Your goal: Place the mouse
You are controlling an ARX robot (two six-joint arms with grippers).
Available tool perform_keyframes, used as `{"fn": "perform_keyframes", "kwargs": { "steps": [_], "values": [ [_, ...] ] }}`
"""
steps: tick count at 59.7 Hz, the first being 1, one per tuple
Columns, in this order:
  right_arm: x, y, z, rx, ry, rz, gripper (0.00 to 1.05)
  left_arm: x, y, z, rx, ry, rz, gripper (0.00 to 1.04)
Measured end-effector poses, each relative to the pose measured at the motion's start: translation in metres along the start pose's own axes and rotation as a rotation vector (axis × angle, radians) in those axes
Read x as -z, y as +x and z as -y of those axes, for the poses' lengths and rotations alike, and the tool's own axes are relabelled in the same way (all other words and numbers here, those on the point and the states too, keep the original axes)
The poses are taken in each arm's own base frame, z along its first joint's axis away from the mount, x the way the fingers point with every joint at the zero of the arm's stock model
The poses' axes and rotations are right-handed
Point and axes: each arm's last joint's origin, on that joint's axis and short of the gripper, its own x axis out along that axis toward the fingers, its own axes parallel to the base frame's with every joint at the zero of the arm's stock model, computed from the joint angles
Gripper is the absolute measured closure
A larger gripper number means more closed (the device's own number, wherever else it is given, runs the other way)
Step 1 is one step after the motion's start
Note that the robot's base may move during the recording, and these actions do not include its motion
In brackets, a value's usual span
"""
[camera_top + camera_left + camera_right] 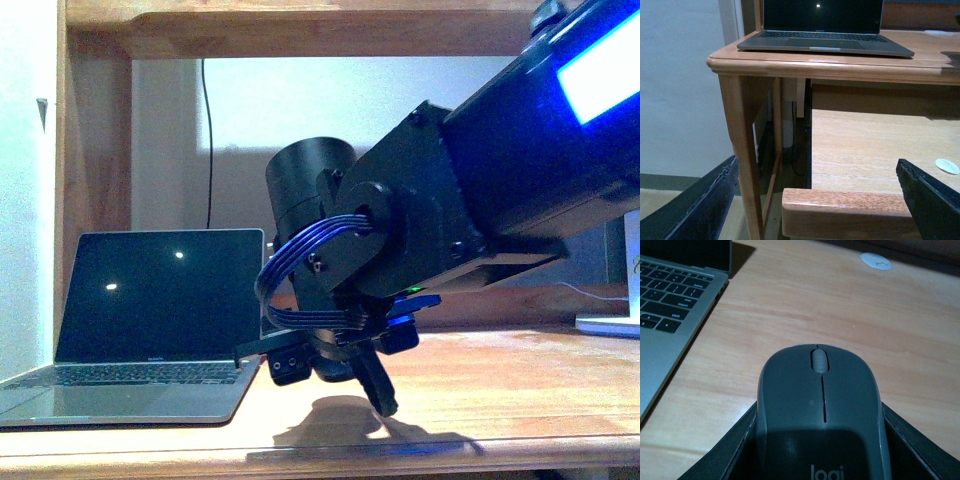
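Black fingers of the left gripper (pixel 816 161) hang spread and empty below the front edge of the desk (pixel 840 67), out of the work. Up top, the right gripper (pixel 338 380) pinches the mouse (pixel 822 410) by its flanks, low over bare wood; whether it touches, I cannot tell. If released clear of the wood, the smooth domed shell may drop and skid. The laptop (pixel 670 305) lies just beside, so drifting that way risks a knock. The white disc (pixel 876 261) sits well apart
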Motion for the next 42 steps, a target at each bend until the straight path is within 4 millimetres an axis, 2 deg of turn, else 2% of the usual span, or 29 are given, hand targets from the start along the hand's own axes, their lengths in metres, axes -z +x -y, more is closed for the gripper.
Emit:
{"fn": "perform_keyframes", "kwargs": {
  "steps": [14,30,42],
  "values": [
    [0.006,0.03,-0.005,0.023,-0.039,-0.03,0.48,0.0,0.0,0.0,0.0,0.0,0.0,0.08],
    [0.011,0.045,-0.008,0.016,-0.073,-0.042,0.48,0.0,0.0,0.0,0.0,0.0,0.0,0.08],
    [0.013,0.048,-0.009,-0.007,-0.065,-0.042,0.17,0.0,0.0,0.0,0.0,0.0,0.0,0.08]
  ]
}}
